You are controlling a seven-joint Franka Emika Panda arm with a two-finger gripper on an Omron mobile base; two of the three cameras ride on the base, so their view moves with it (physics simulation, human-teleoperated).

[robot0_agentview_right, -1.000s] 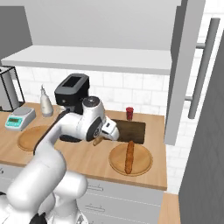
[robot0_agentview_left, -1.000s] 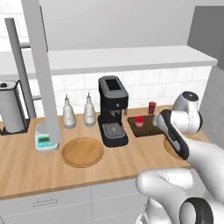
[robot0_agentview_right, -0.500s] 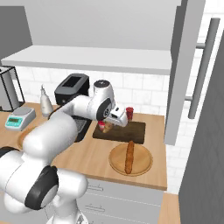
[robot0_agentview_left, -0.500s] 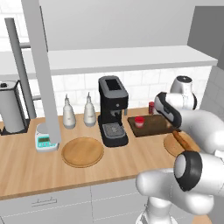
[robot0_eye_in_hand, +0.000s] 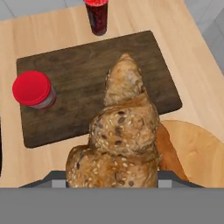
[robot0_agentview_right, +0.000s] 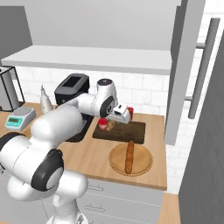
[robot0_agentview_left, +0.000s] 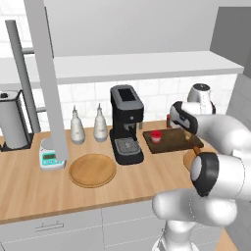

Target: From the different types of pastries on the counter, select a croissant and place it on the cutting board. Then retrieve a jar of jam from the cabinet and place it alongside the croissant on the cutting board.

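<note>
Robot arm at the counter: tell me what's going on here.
The arm's gripper is shut on the croissant and holds it over the dark cutting board. A small red jar already stands on the board's end nearer the coffee machine. A darker red cylinder stands on the counter behind the board, and a baguette-like stick lies on a round plate in front of it.

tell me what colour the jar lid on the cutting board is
Bright red jar, clearest in the hand view.

- Left base view looks forward and down from behind the arm's left
- Right base view mirrors it; both share the worktop [robot0_agentview_left: 29, 186] and cutting board [robot0_agentview_right: 127, 131]
- Hand view hovers close above that board
</note>
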